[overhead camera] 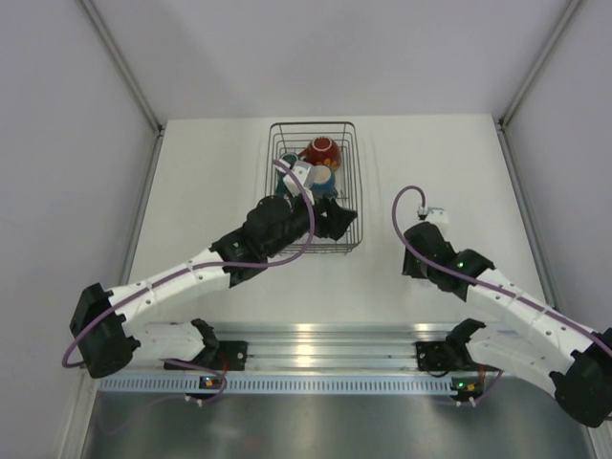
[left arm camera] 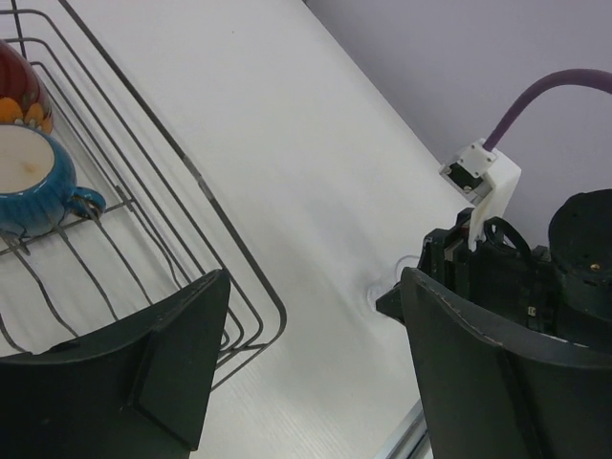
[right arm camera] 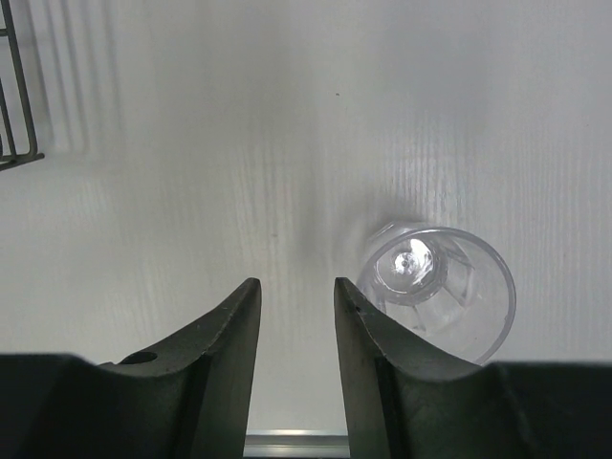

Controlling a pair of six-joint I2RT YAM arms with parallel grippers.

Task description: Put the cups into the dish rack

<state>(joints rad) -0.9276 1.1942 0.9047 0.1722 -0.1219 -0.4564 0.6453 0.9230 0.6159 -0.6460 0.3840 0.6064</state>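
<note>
Sitting in dish rack: teal mug, red cup

You will find no text, label, brand name or number that can be read in any of the three views. The only marking is the painted pattern on the red cup in the left wrist view, and it forms no letters.
</note>
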